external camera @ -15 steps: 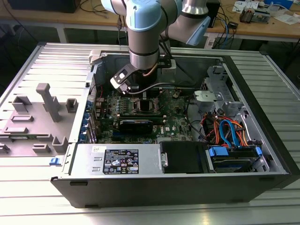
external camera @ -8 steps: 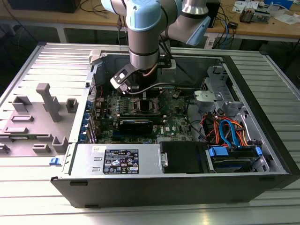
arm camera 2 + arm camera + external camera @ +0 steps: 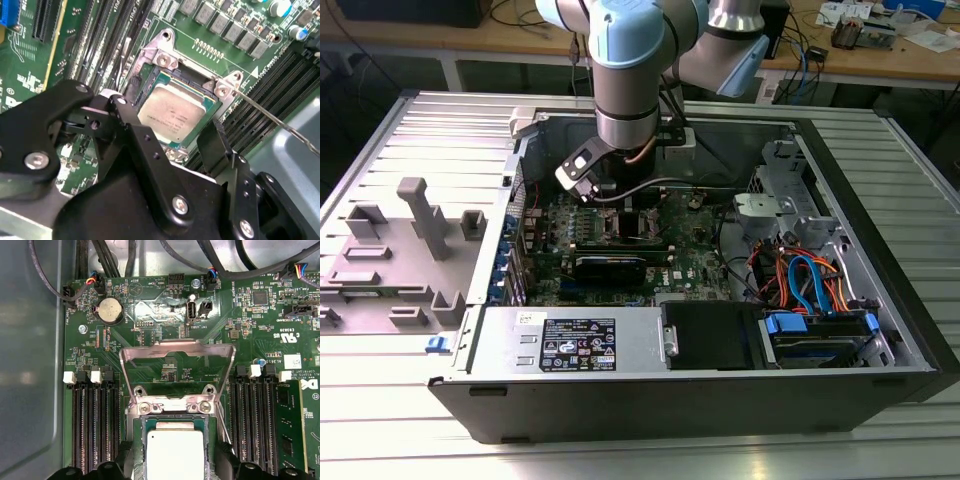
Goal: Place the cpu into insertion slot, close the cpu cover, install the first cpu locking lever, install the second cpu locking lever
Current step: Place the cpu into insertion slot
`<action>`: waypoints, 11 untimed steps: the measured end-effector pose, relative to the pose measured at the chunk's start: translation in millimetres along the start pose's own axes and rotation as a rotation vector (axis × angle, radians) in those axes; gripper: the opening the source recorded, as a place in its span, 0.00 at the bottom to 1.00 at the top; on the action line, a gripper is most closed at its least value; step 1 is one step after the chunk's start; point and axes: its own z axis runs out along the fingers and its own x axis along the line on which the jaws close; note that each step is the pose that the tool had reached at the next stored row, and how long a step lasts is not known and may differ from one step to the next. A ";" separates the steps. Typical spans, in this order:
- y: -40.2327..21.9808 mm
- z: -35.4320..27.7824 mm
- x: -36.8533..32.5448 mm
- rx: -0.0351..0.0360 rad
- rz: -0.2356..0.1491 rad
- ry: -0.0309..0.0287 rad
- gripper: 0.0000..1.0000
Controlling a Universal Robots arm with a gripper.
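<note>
The cpu [image 3: 172,117], a small square chip with a silver top, lies flat in the insertion slot [image 3: 191,76], also seen in the first wrist view as cpu [image 3: 175,452]. My gripper [image 3: 170,125] is low over it and open. Its black fingers [image 3: 127,107] stand on either side of the chip with small gaps. The cpu cover [image 3: 176,345] stands raised on its hinge behind the slot, the board showing through its cut-out. A thin wire locking lever [image 3: 272,118] sticks out unlatched beside the slot. In the exterior view my gripper [image 3: 623,215] reaches down into the open computer case.
Long black memory slots [image 3: 95,430] flank the socket on both sides. A coin battery [image 3: 110,310] and black cables [image 3: 125,255] lie beyond the cover. The case holds a power supply [image 3: 570,345], a black card [image 3: 610,265] and a drive bay with blue cables [image 3: 810,290]. A grey fixture tray [image 3: 410,250] sits outside.
</note>
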 end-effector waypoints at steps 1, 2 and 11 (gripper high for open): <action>0.0 0.0 0.0 0.0000 0.000 0.0000 0.74; 0.0 0.0 0.0 0.0000 0.000 0.0000 0.74; 0.0 0.0 0.0 0.0000 0.000 0.0000 0.74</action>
